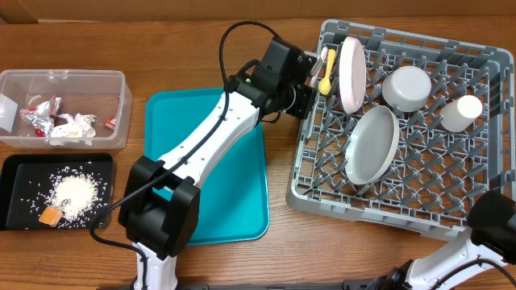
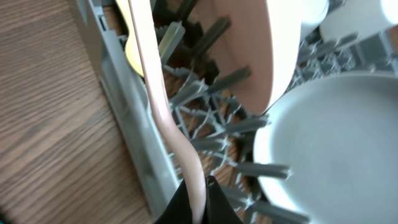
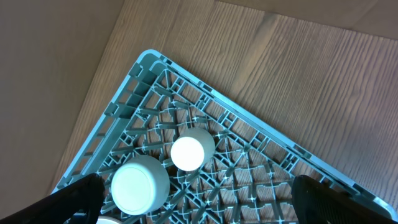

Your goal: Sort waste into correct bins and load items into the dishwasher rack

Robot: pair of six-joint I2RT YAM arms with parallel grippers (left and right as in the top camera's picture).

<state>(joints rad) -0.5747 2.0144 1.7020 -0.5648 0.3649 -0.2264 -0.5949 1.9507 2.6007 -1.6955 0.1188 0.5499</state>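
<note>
The dishwasher rack (image 1: 451, 187) took up the right side of the table (image 1: 81, 32), its near-right corner close to the table edge. The flat teal tray (image 1: 242, 201) lay just left of it, with a strip of bare wood between them.

Inside the rack, the white plate (image 1: 372, 145) leaned among the centre pegs. The pinkish plate (image 1: 351, 72) stood on edge near the left wall. The white bowl (image 1: 407, 87) and the small cup (image 1: 461, 113) sat upside down toward the far-right corner. The nearest rows of the lattice were unoccupied.

The clear tub (image 1: 121, 105) and the black tray (image 1: 16, 185) stood at the far left, well apart from the rack.

The left gripper (image 1: 309, 87) hung at the rack's far-left corner, its jaws closed on one end of the pale fork (image 2: 158, 93). The fork's long axis ran straight out from the jaws, along the left wall and toward the far side of the table. Which end was gripped could not be told. The yellow spoon (image 2: 134, 56) lay just beside the fork, by the wall, with the pinkish plate on the spoon's other side.

The right gripper (image 3: 196, 183) hung above the rack's corner, jaws spread wide and holding nothing.
</note>
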